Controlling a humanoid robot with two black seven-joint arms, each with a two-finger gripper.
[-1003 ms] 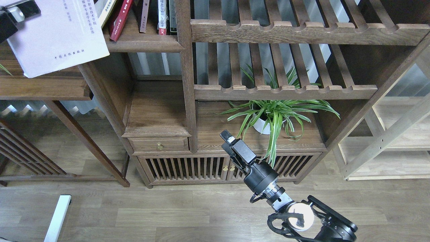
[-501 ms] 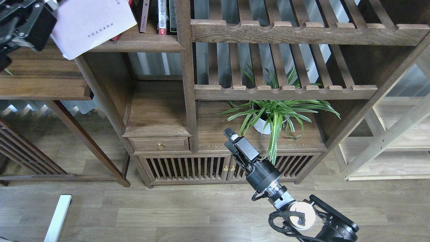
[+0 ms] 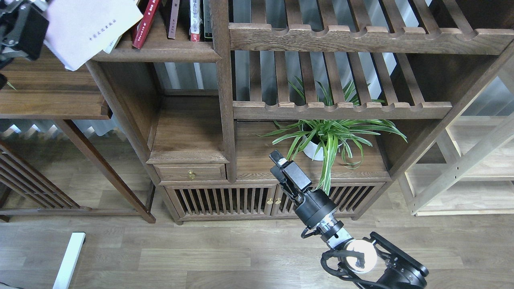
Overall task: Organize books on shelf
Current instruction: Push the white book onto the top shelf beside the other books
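My left gripper (image 3: 42, 10) is at the top left, shut on the pale lavender-white book (image 3: 88, 32). It holds the book tilted over the left end of the dark-brown shelf (image 3: 160, 54). The red book (image 3: 145, 24) leans to the right on that shelf, just right of the held book. A pale yellow-green edge (image 3: 113, 43) shows under the held book's corner. My right gripper (image 3: 277, 158) hangs low in front of the cabinet, empty and far from the books. Its fingers overlap in this view.
Slim brown (image 3: 173, 18), white-red (image 3: 194, 20) and dark (image 3: 206, 20) volumes stand at the shelf's right end against the post. Slatted shelves (image 3: 341, 106) lie to the right, with a potted plant (image 3: 321, 138) below them. A side table (image 3: 48, 96) is at the left and a pale rack (image 3: 461, 168) at the right.
The left gripper swung the lavender-white book up and right to the shelf, then back a little left, uncovering the red book. The right gripper barely moved.
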